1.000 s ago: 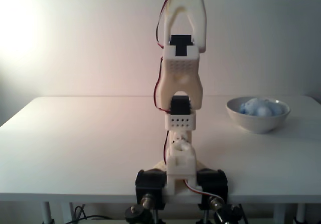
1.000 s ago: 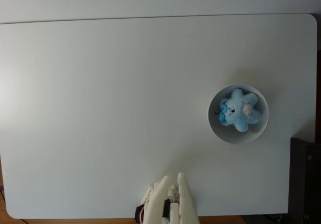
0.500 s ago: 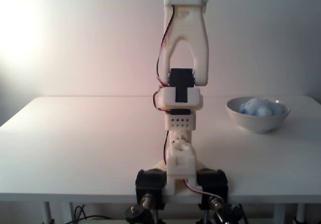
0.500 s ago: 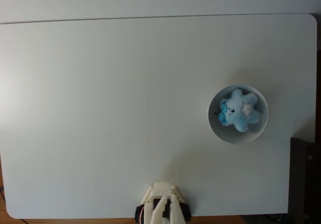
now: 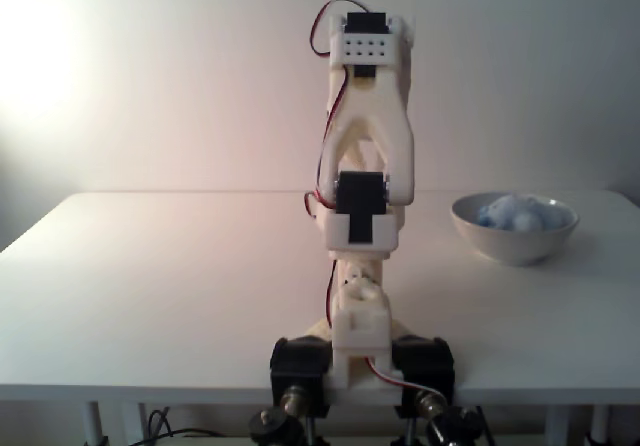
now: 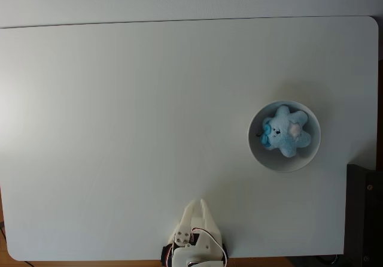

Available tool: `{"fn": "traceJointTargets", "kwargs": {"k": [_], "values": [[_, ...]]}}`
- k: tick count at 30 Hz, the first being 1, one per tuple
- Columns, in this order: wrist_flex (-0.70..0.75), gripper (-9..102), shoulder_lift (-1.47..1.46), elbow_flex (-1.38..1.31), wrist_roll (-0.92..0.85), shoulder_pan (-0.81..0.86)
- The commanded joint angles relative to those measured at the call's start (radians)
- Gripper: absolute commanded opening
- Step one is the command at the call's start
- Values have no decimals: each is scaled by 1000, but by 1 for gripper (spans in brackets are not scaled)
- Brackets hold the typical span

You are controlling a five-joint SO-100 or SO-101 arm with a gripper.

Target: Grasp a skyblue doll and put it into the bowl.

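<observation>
The skyblue doll (image 6: 286, 130) lies inside the off-white bowl (image 6: 268, 159) on the right side of the white table, seen from above. From the fixed view behind the arm, the doll (image 5: 515, 213) peeks over the rim of the bowl (image 5: 513, 247) at the right. My gripper (image 6: 199, 205) is at the near table edge over the arm's base, far from the bowl. Its fingers lie together and hold nothing. The arm (image 5: 365, 166) stands folded upright above its base.
The white table (image 6: 119, 129) is bare apart from the bowl. A dark object (image 6: 364, 213) stands beyond the table's right edge in the view from above. The arm's base is clamped (image 5: 360, 366) to the near table edge.
The arm has folded back and down over its base, and the gripper has come down toward the table. Doll and bowl have not moved.
</observation>
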Motion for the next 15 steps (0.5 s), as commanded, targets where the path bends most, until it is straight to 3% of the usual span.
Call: {"fn": "traceJointTargets", "kwargs": {"k": [1, 10, 15], "values": [[-120, 2, 5, 94, 5, -6], [-503, 2, 5, 462, 3, -6], [-569, 2, 3, 586, -6, -6]]}}
